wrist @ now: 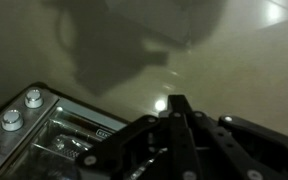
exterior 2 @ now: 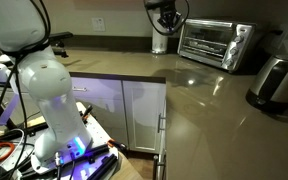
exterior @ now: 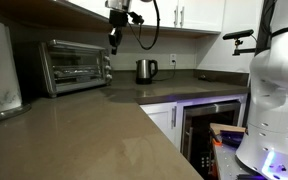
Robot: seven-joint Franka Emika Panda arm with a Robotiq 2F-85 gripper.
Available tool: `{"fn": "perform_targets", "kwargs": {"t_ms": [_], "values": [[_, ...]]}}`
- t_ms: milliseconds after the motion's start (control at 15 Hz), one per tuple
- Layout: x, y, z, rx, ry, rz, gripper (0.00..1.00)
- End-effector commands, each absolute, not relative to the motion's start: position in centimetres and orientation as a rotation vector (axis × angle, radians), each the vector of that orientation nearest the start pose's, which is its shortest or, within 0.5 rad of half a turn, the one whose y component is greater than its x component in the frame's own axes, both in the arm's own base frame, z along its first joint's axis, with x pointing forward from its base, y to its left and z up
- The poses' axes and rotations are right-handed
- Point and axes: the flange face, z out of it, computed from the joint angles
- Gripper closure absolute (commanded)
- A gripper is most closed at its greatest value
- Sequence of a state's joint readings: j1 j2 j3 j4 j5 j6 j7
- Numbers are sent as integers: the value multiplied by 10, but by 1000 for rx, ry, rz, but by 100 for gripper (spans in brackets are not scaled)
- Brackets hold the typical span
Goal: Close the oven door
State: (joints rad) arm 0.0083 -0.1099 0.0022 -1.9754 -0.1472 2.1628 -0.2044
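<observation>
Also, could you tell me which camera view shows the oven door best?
The exterior view where the oven door faces the camera, looking shut. In an exterior view the oven door shows obliquely; the wrist view catches only a corner beside the knobs.

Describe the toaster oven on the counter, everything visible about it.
The oven is a small, boxy, silver metal unit standing upright on the brown counter by the wall. The glass-windowed oven door looks shut, with wire racks showing behind it. Three round knobs line one end. The end effector hangs by that end; whether it touches cannot be told.
</observation>
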Motion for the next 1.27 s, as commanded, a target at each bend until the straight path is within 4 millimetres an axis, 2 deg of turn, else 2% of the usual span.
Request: {"fn": "perform_targets", "kwargs": {"t_ms": [0,333,400,467,667,733,1200], "values": [[523,4,554,-3199,-520,-345,100],[510,11,557,-3141,-536,-326,100],[509,12,558,-3138,-549,-335,77],[519,10,556,-3174,-503,-338,98],[517,13,557,-3170,-516,-341,79],[517,13,557,-3169,-517,-341,77],[517,12,557,-3169,-518,-341,77]]}}
